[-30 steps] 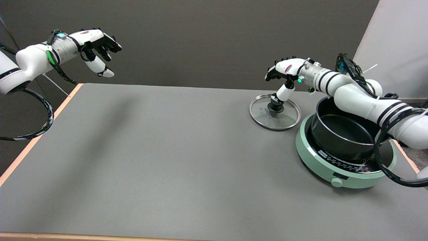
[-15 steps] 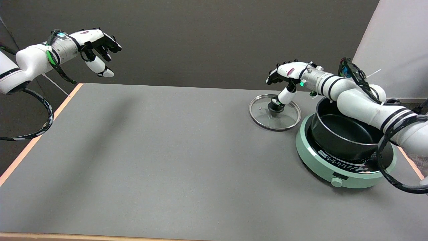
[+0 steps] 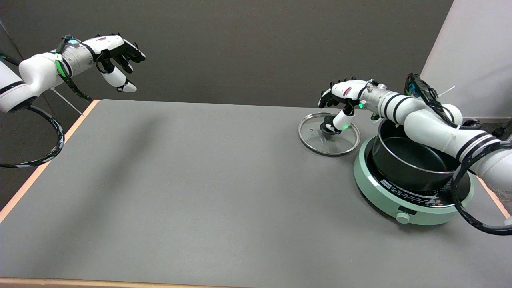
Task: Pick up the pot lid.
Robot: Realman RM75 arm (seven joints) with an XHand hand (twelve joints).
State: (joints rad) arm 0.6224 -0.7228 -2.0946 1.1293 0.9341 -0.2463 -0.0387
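Round glass pot lid (image 3: 320, 143) with its black knob (image 3: 330, 123) lies flat on the grey table (image 3: 200, 180), at ten o'clock from the black pot (image 3: 412, 160). Your right hand (image 3: 342, 95) hovers over the knob, fingers spread, thumb touching it, holding nothing.

Black pot (image 3: 412, 162) on green cooker (image 3: 382, 196), apparently empty
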